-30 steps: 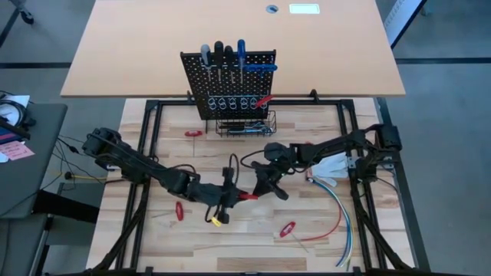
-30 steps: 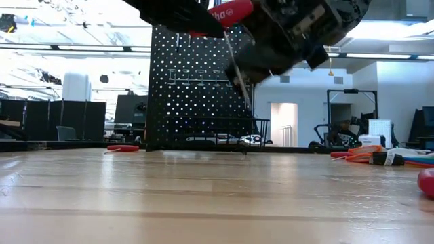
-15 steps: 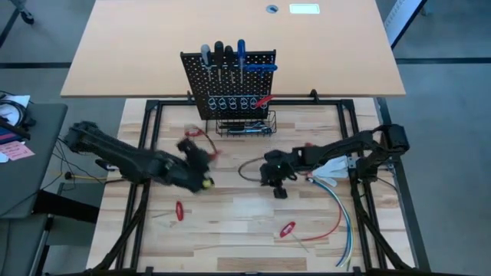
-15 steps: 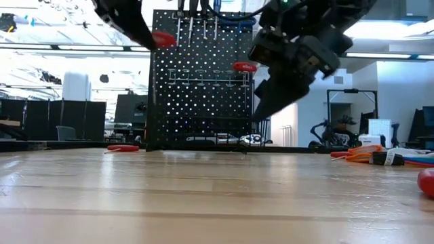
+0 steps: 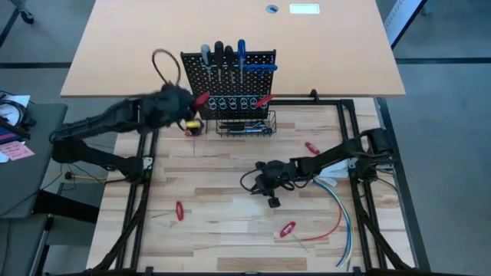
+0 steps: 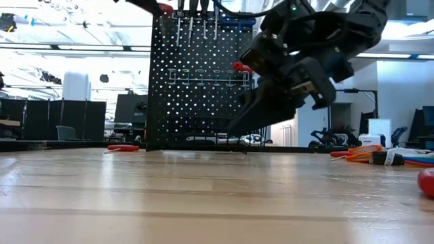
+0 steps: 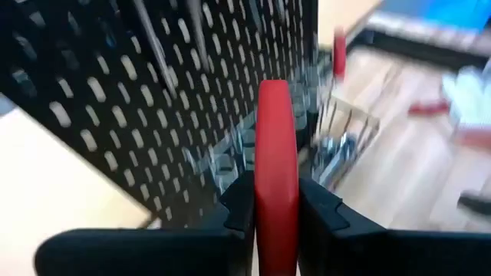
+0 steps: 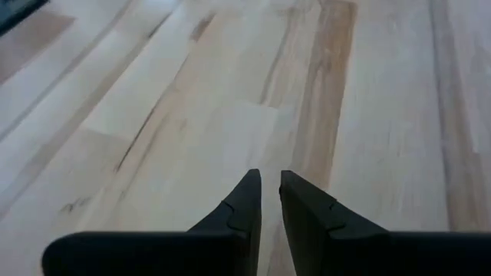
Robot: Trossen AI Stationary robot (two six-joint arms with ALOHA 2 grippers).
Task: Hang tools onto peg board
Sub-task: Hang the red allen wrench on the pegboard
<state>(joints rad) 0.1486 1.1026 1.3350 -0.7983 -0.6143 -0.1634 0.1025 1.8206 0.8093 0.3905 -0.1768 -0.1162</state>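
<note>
Red-handled tool (image 7: 276, 165) in left hand (image 7: 276, 222), seemingly.

Overhead, not level — left high at peg board (image 5: 228, 83), right low over tabletop.

Ahead of my left gripper (image 7: 276, 218), the black perforated upright peg board (image 7: 115, 100) and its hanging steel tool shafts (image 7: 157, 46) block passage; bare wooden tabletop (image 8: 230, 92) lies under my right gripper (image 8: 268, 192).

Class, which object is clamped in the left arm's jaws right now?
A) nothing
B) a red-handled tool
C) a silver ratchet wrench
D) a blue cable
B: the left wrist view shows the red-handled tool pinched between the left gripper's jaws, in front of the peg board.
</note>
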